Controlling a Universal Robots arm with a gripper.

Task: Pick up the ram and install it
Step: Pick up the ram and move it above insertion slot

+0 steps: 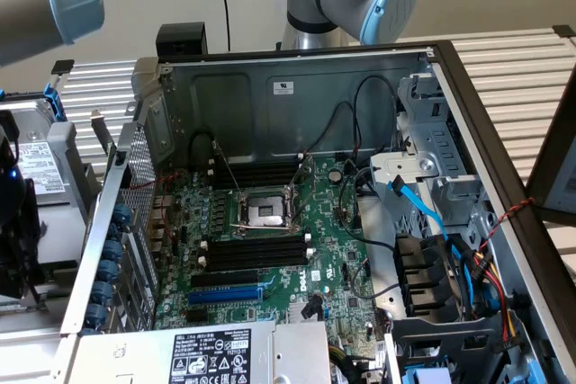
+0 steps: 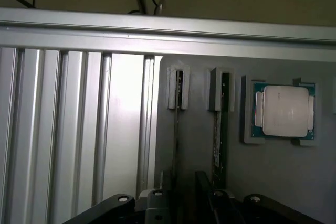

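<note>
1. The ram point(image 2: 179, 129) stands on edge in a gray holder point(image 2: 273, 182), a thin stick running straight out ahead of the end effector point(image 2: 184, 205).
2. The end effector is partly closed and grips nothing. Its fingers point(image 2: 156, 203) sit at the near end of the ram, one on either side of its line.
3. A second stick point(image 2: 220, 129) runs parallel, just beside the ram, in its own gray clip.
4. Further out on that same side, a processor chip point(image 2: 285, 111) lies flat in a cradle on the holder.
5. On the ram's other side lies the ribbed aluminium worktop point(image 2: 63, 129).
6. In the exterior view, the computer case point(image 1: 270, 114) lies open. Its motherboard point(image 1: 333, 276) shows black slots point(image 1: 256, 249), a blue slot point(image 1: 225, 294) and the processor socket point(image 1: 267, 213).
</note>
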